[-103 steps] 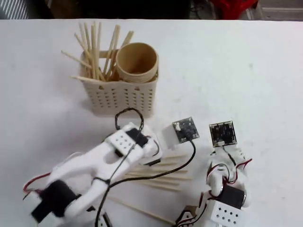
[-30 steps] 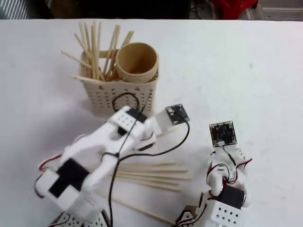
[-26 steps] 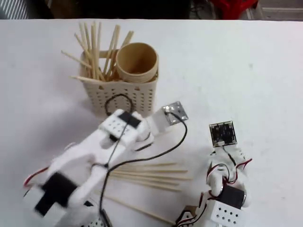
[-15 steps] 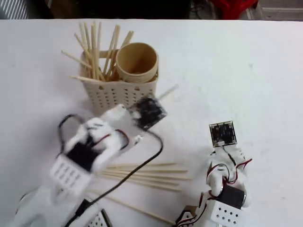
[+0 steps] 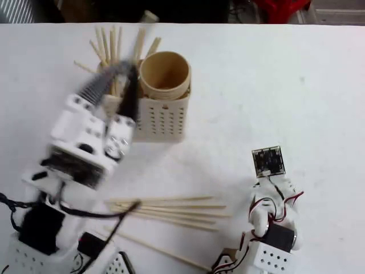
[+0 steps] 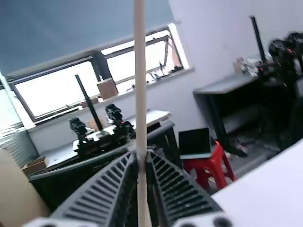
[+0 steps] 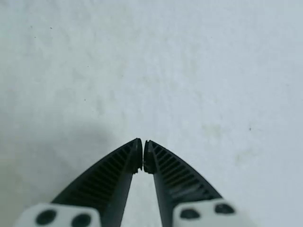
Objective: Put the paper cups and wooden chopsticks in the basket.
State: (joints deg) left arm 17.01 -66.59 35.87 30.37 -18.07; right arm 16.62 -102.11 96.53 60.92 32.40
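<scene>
Chopstick [image 6: 139, 71], one, pinched between the left gripper's [image 6: 140, 158] closed fingers, held over the basket [image 5: 162, 120] beside the paper cup [image 5: 164, 73] seated in it; loose chopsticks [image 5: 177, 208] lay on the table [image 5: 274, 85] near the right gripper [image 7: 143, 156], shut on nothing. I judged that a tilted release could catch the standing chopsticks [image 5: 105, 43] and tip it outside the rim.

Left arm stands tall, its gripper [image 6: 140, 158] pointing upward and pinching a chopstick [image 6: 139, 71]. Right arm sits folded low, its gripper [image 7: 142, 153] closed.
</scene>
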